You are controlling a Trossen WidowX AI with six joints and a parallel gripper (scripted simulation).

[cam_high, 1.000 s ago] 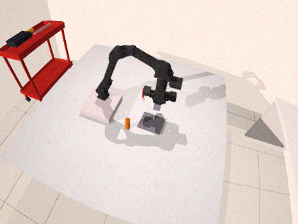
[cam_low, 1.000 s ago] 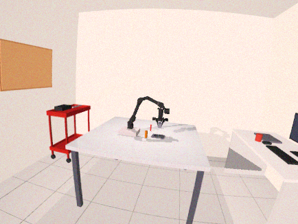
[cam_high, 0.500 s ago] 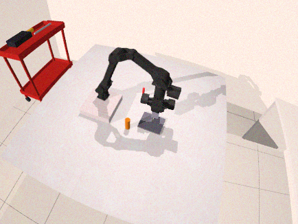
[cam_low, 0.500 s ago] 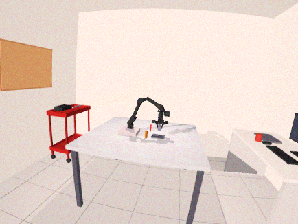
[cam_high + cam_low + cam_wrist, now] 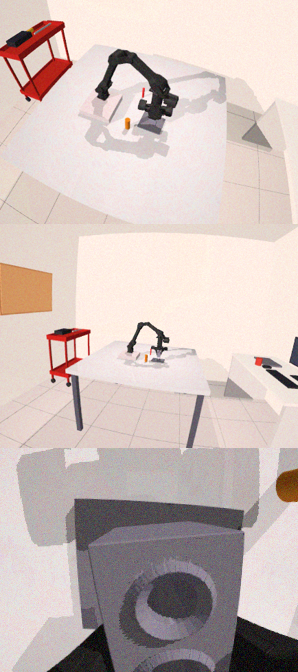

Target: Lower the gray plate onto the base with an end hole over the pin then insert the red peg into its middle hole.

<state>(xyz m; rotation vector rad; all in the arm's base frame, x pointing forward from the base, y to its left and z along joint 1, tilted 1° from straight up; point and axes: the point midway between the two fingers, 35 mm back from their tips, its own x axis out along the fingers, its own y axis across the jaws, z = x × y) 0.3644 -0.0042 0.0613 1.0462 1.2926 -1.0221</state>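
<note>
Clearly gripping the gray plate (image 5: 154, 121) (image 5: 158, 354) (image 5: 225, 563) in the gripper (image 5: 155, 119) (image 5: 158, 353) (image 5: 160, 612), over the dark base (image 5: 145, 126) (image 5: 158, 361) (image 5: 150, 513); contact impossible to tell. Beside the base, an upright orange cylinder (image 5: 127, 124) (image 5: 145, 358) (image 5: 288, 486); farther back, the red peg (image 5: 143, 92) (image 5: 150, 352), upright, outside the plate. Well apart, on the red cart's top tray (image 5: 14, 53) (image 5: 56, 338), a black box (image 5: 19, 38) (image 5: 62, 331).

Arm (image 5: 121, 56) (image 5: 145, 324) arched, fingers pointing dn, clamped.
</note>
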